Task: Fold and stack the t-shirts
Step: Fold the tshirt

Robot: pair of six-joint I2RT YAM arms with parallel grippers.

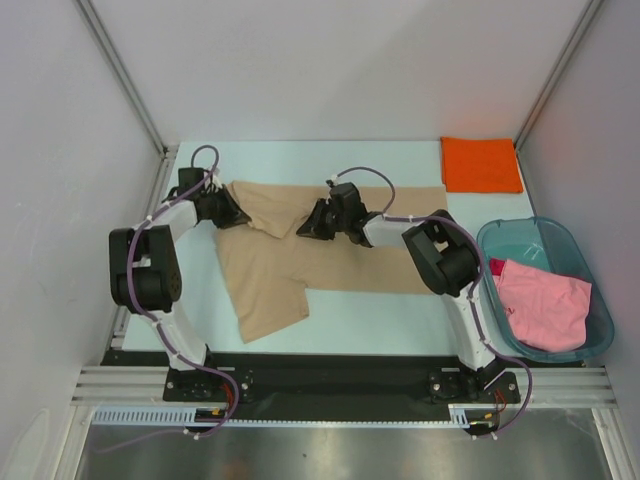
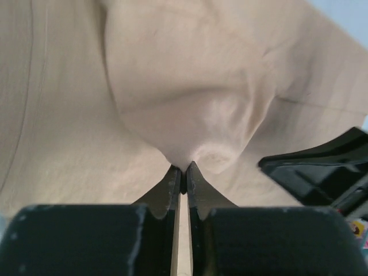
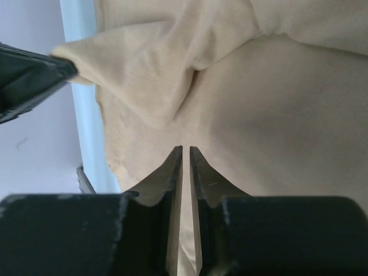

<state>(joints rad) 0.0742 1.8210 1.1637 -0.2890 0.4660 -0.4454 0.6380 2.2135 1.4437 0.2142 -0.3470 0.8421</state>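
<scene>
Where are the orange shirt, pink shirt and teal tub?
orange shirt [image 1: 481, 164], top view, centre of folded cloth.
pink shirt [image 1: 540, 305], top view, middle of crumpled cloth.
teal tub [image 1: 525, 245], top view, bare floor near far wall.

bright, even light from overhead; the top view is sharp, with faint soft shadows beside the arms [image 1: 150, 275] and dull glare on the metal strip [image 1: 320, 450] at six o'clock. wrist views: black fingers [image 2: 168, 192] mostly sharp, tan shirt [image 2: 190, 86] fairly sharp.
</scene>
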